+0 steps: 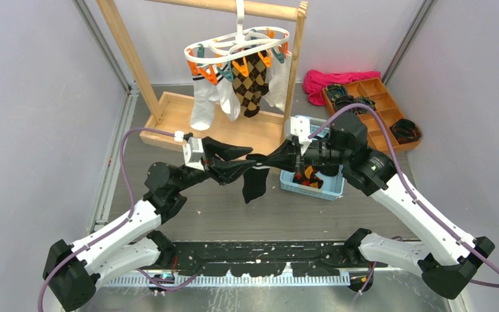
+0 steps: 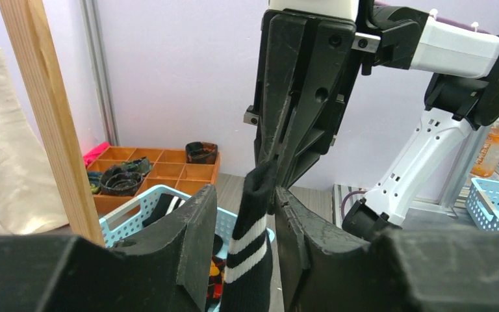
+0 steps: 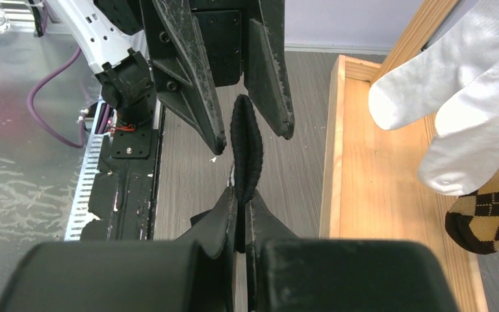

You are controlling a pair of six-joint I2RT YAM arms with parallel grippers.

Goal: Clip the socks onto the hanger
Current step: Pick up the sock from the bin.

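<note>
A black sock (image 1: 255, 183) with two white stripes hangs in the air between the arms. My right gripper (image 1: 268, 158) is shut on the rim of its cuff, which shows pinched in the right wrist view (image 3: 247, 146) by the gripper (image 3: 242, 196). My left gripper (image 1: 243, 159) is open, with one finger on each side of the cuff. In the left wrist view the striped cuff (image 2: 252, 244) stands between its fingers (image 2: 243, 198), close to the right one. The white hanger (image 1: 237, 47) with orange and teal clips hangs on the wooden rack, behind. A second black striped sock (image 2: 166, 207) lies in the blue basket.
White socks (image 1: 203, 104) and argyle socks (image 1: 252, 81) hang from the hanger. The wooden rack frame (image 1: 169, 110) has a base tray behind the grippers. A blue basket (image 1: 312, 188) sits under the right wrist. An orange compartment tray (image 1: 371, 97) and a pink cloth (image 1: 328, 83) lie at the back right.
</note>
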